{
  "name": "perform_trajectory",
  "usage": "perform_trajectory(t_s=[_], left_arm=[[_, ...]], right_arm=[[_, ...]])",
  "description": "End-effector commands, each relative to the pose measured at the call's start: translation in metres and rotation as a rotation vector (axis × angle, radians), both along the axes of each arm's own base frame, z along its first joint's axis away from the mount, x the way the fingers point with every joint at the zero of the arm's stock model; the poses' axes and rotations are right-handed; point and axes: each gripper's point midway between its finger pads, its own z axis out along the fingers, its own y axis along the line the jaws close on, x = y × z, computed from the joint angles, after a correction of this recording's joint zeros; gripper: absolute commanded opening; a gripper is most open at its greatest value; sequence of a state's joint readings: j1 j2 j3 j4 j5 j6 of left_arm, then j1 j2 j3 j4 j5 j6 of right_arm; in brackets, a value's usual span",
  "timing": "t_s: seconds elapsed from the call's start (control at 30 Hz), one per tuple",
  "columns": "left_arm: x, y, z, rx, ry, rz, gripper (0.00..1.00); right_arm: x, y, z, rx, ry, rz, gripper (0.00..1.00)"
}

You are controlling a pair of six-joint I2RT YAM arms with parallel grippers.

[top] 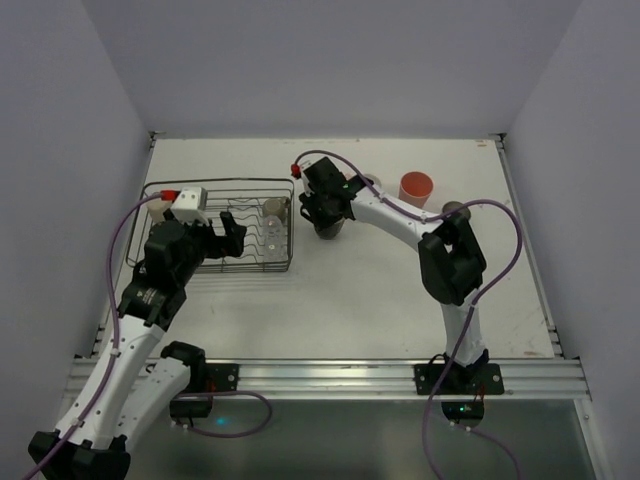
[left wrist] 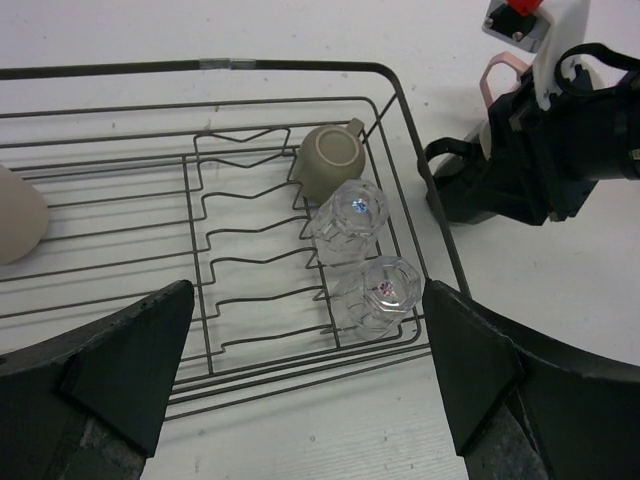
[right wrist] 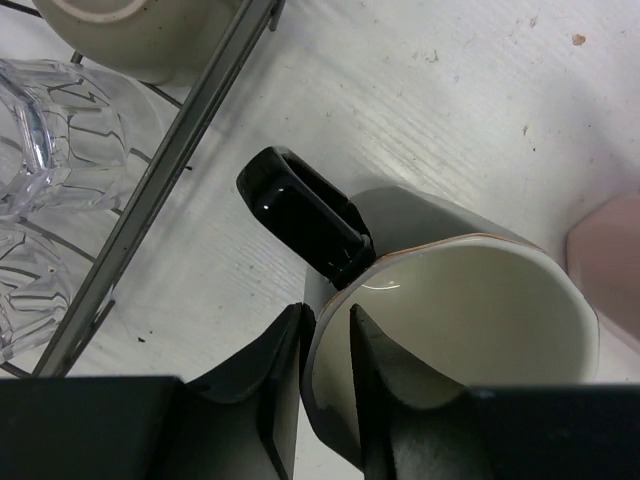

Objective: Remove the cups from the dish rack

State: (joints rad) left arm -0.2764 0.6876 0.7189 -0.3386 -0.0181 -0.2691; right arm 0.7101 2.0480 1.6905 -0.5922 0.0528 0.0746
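right gripper (right wrist: 327, 330) opening around black mug (right wrist: 455, 300) rim, 3 o'clock of dish rack (left wrist: 150, 68), left gripper (left wrist: 305, 300) wide open above it

The left gripper (left wrist: 308, 300) stood wide open, its two dark fingers (left wrist: 125, 365) framing the bottom corners of the view above the near rail of the dish rack (left wrist: 200, 68). Inside the rack, toward its right end, an olive mug (left wrist: 333, 160) lay tipped with its base facing the camera, and just below it two clear glasses (left wrist: 350, 218) sat upside down, one beside the other, among the divider wires. A beige cup (left wrist: 15, 215) showed at the left edge. Outside the rack's right wall, on the white table (left wrist: 150, 30), the right gripper (left wrist: 520, 150) was down against a black mug (left wrist: 462, 205), a pink mug (left wrist: 492, 80) partly hidden behind.
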Motion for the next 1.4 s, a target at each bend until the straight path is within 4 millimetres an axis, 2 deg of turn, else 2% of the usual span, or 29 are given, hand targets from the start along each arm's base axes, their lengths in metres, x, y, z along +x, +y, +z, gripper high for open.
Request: perform_trajectory(t_s=[0.0, 0.17, 0.2, 0.27, 0.3, 0.33, 0.4, 0.43, 0.47, 0.5, 0.53, 0.57, 0.63, 0.67, 0.7, 0.73, 0.77, 0.8, 0.83, 0.9, 0.93, 1.0, 1.03, 1.1, 1.13, 1.2, 1.23, 1.37], left_arm=[[0.007, 0.011, -0.004, 0.029, 0.014, 0.05, 1.0], [0.014, 0.02, -0.01, 0.036, 0.044, 0.099, 1.0], [0.016, 0.024, -0.011, 0.04, 0.048, 0.125, 1.0], [0.02, 0.029, -0.012, 0.037, 0.069, 0.16, 1.0], [0.022, 0.031, -0.006, 0.021, 0.064, 0.184, 1.0], [0.024, 0.032, -0.005, 0.012, 0.065, 0.192, 1.0], [0.031, 0.032, -0.002, -0.022, 0.074, 0.212, 1.0], [0.035, 0.033, 0.0, -0.029, 0.069, 0.227, 1.0], [0.04, 0.035, -0.006, -0.029, 0.092, 0.25, 1.0], [0.046, 0.039, -0.001, -0.049, 0.091, 0.29, 1.0], [0.05, 0.043, 0.0, -0.054, 0.096, 0.308, 1.0], [0.058, 0.051, -0.004, -0.048, 0.11, 0.347, 1.0], [0.071, 0.065, 0.008, -0.081, 0.089, 0.401, 1.0], [0.078, 0.087, 0.004, -0.1, 0.105, 0.46, 1.0], [0.085, 0.094, 0.011, -0.123, 0.094, 0.474, 1.0], [0.089, 0.114, 0.014, -0.119, 0.076, 0.541, 1.0], [0.095, 0.131, 0.011, -0.086, 0.077, 0.625, 1.0], [0.098, 0.14, 0.009, -0.067, 0.084, 0.662, 1.0], [0.103, 0.148, -0.001, -0.041, 0.112, 0.694, 1.0], [0.107, 0.165, -0.002, 0.013, 0.111, 0.762, 1.0], [0.113, 0.173, -0.01, 0.028, 0.12, 0.787, 1.0], [0.121, 0.18, -0.018, 0.039, 0.129, 0.789, 1.0], [0.126, 0.189, -0.032, 0.048, 0.165, 0.806, 1.0], [0.133, 0.196, -0.041, 0.057, 0.194, 0.812, 1.0], [0.136, 0.204, -0.059, 0.071, 0.244, 0.823, 1.0], [0.137, 0.215, -0.069, 0.081, 0.284, 0.847, 0.98], [0.14, 0.217, -0.08, 0.082, 0.312, 0.849, 0.97], [0.153, 0.218, -0.094, 0.072, 0.311, 0.804, 0.95]], right_arm=[[0.007, 0.001, 0.026, 0.026, -0.039, 0.025, 0.29], [0.005, -0.005, 0.04, 0.043, -0.055, 0.009, 0.36], [0.005, -0.007, 0.053, 0.056, -0.078, 0.0, 0.38], [0.0, -0.009, 0.065, 0.082, -0.089, -0.005, 0.41], [-0.005, -0.008, 0.087, 0.133, -0.113, -0.012, 0.49], [-0.008, -0.008, 0.097, 0.162, -0.125, -0.012, 0.54], [-0.02, -0.008, 0.104, 0.223, -0.128, -0.007, 0.64], [-0.031, -0.008, 0.128, 0.304, -0.141, -0.011, 0.74], [-0.034, -0.004, 0.139, 0.364, -0.171, -0.005, 0.78], [-0.047, -0.007, 0.122, 0.374, -0.137, 0.002, 0.81], [-0.057, -0.009, 0.139, 0.437, -0.153, -0.001, 0.86], [-0.064, -0.012, 0.126, 0.454, -0.144, -0.001, 0.88], [-0.07, -0.016, 0.124, 0.481, -0.156, -0.009, 0.89], [-0.074, -0.02, 0.12, 0.482, -0.167, -0.011, 0.89], [-0.076, -0.022, 0.118, 0.48, -0.17, -0.006, 0.89], [-0.076, -0.023, 0.119, 0.479, -0.186, 0.009, 0.89], [-0.077, -0.026, 0.119, 0.474, -0.196, 0.008, 0.89], [-0.076, -0.028, 0.119, 0.47, -0.202, 0.004, 0.89], [-0.075, -0.028, 0.124, 0.48, -0.22, 0.002, 0.89], [-0.078, -0.027, 0.129, 0.508, -0.229, 0.01, 0.88], [-0.08, -0.026, 0.13, 0.52, -0.231, 0.016, 0.88], [-0.082, -0.023, 0.13, 0.536, -0.218, 0.026, 0.87], [-0.082, -0.023, 0.13, 0.536, -0.216, 0.024, 0.87], [-0.08, -0.024, 0.123, 0.519, -0.209, 0.013, 0.87], [-0.079, -0.024, 0.122, 0.513, -0.207, 0.011, 0.87], [-0.078, -0.022, 0.119, 0.507, -0.194, 0.014, 0.87], [-0.079, -0.022, 0.119, 0.51, -0.191, 0.017, 0.87], [-0.081, -0.018, 0.117, 0.519, -0.172, 0.032, 0.87]])
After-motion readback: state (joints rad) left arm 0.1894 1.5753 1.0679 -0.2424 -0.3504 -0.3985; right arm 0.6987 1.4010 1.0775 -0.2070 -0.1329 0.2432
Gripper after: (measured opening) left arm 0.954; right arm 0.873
